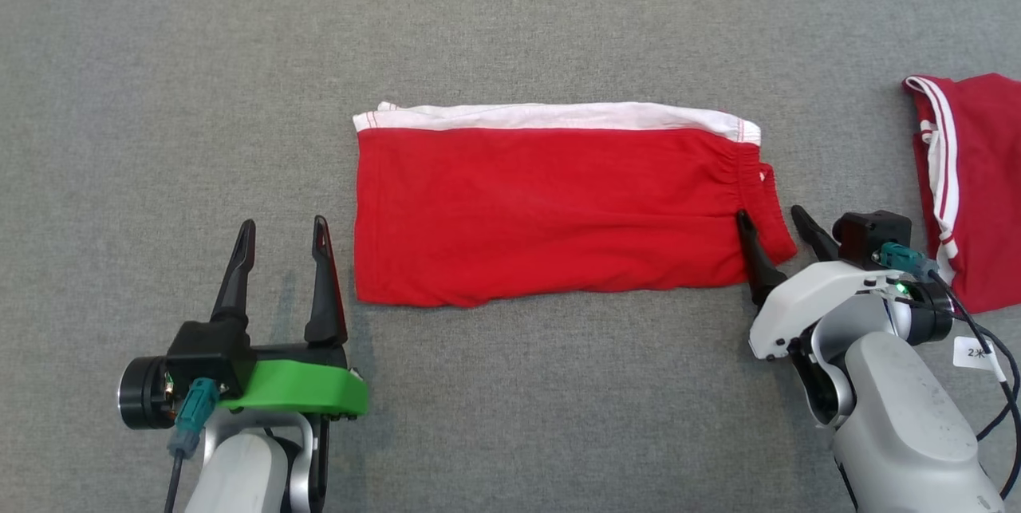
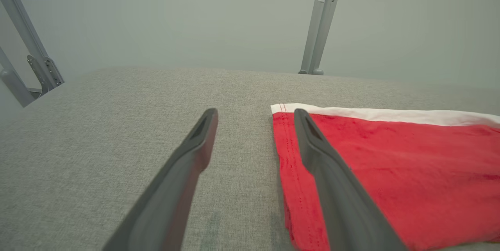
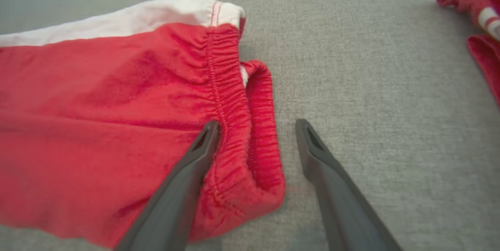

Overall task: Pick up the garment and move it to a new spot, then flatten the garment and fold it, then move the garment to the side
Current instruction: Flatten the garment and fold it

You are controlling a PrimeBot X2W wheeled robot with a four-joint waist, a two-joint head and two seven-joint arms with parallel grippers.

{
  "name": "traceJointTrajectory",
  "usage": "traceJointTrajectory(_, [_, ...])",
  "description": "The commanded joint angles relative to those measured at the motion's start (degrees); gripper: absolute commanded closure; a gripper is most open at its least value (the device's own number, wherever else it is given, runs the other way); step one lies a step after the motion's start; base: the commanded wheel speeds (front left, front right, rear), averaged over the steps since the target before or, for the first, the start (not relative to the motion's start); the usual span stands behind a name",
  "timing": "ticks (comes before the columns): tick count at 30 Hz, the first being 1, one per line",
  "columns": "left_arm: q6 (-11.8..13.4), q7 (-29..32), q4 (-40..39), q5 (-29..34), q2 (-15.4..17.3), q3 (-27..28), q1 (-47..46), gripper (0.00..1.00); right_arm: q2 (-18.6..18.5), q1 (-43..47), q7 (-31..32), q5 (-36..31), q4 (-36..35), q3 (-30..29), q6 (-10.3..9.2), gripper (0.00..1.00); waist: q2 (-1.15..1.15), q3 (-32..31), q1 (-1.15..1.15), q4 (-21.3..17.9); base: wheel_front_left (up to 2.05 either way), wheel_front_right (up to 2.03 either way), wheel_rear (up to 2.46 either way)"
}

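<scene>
The garment (image 1: 550, 206) is a pair of red shorts with a white band along the far edge, lying folded flat in a long rectangle on the grey surface. Its elastic waistband (image 3: 234, 98) is at the right end. My right gripper (image 1: 771, 223) is open at that end, one finger over the waistband and the other over bare cloth surface; in the right wrist view the gripper (image 3: 256, 126) straddles the waistband edge. My left gripper (image 1: 281, 230) is open just left of the garment's left edge (image 2: 285, 165), and its right finger (image 2: 312, 141) is just short of the hem.
A second red garment (image 1: 969, 186) with white stripes lies at the right edge of the grey cloth-covered table (image 1: 159, 98). Metal frame posts (image 2: 322, 20) stand beyond the table's far edge in the left wrist view.
</scene>
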Motion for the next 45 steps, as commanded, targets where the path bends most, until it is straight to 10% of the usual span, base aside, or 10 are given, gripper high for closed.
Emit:
traceJointTrajectory(1, [-0.2,-0.4,0.0,0.8,-0.1,0.1,-0.9,0.0,0.0,-0.2,0.6,-0.2,1.1,-0.5,-0.07,0.0,0.0,0.8,0.0,0.5,0.0,0.0,0.0])
traceJointTrajectory(8, [-0.6,-0.4,0.1,1.2,-0.8,0.6,-1.9,0.0,1.3,0.2,2.8,4.6,3.8,2.7,-0.01,0.06,0.0,1.4,0.0,-0.2,0.0,0.0,0.0])
traceJointTrajectory(9, [-0.7,-0.4,0.1,1.3,-0.9,0.7,-2.0,0.0,1.4,0.2,3.2,5.8,3.8,3.6,0.02,0.53,0.0,1.3,0.0,-0.3,0.0,0.0,0.0])
traceJointTrajectory(12, [-1.1,-0.4,0.2,1.5,-1.0,0.9,-2.1,0.0,1.1,0.2,3.8,8.7,2.6,7.3,0.16,1.0,0.0,1.2,0.0,-0.8,0.0,0.0,0.0])
traceJointTrajectory(33, [-1.6,-0.4,0.1,2.8,-1.7,2.4,-1.2,0.0,-14.3,5.7,4.4,32.3,-16.0,14.6,-0.04,1.0,0.0,0.7,0.0,-5.1,0.0,0.0,0.0])
traceJointTrajectory(45, [-2.2,-0.4,1.2,2.9,-2.5,1.5,-1.9,0.0,-14.5,-2.5,6.7,36.4,-27.6,27.5,-0.04,1.0,0.0,0.2,0.0,-2.9,0.0,0.0,0.0])
